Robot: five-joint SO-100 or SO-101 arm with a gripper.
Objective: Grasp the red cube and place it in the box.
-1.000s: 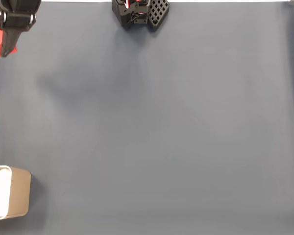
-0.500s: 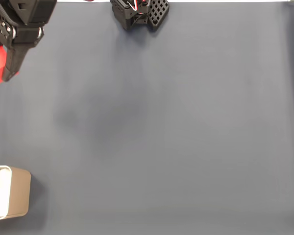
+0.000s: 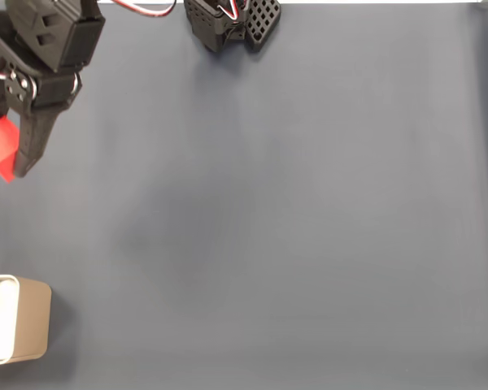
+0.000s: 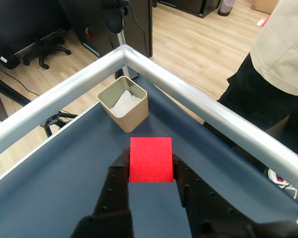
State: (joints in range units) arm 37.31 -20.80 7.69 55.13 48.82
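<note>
A dark blue table mat (image 3: 293, 227) fills your fixed view. Your gripper (image 4: 150, 166) is closed on the red cube (image 4: 150, 159), one finger on each opposite flat face, carrying it above the mat near the left edge. The tan box (image 4: 123, 103) sits ahead in the table's corner, open. The cube looks light, rigid and matte, so a firm side grip should hold.
</note>
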